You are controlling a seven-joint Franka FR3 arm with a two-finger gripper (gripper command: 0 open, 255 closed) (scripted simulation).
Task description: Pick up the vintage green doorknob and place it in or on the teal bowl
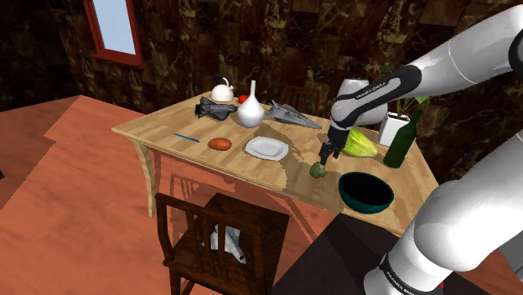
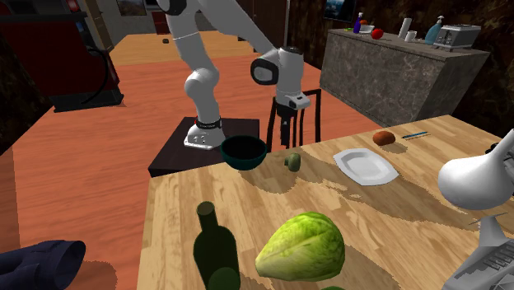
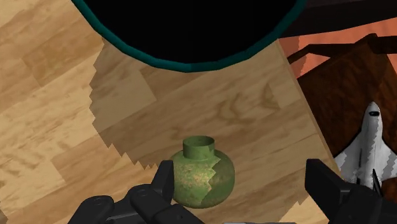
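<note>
— Between the spread fingers [image 3: 164,184], where did the green doorknob [image 3: 203,173] sit?
— Close by the left one, clear of the right, on the tabletop [image 3: 57,127], ungrasped. The grasp wanted centring and closing, I judged; the teal bowl [image 3: 191,67] lay ahead.

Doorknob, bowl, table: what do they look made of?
Doorknob: mottled green with tan patches, matte. It reads as worn, patinated metal, though glazed ceramic is possible. Bowl: smooth teal rim, dark inside, no texture, so the material stays open. Table: light wood, with clear grain and plank seams.
</note>
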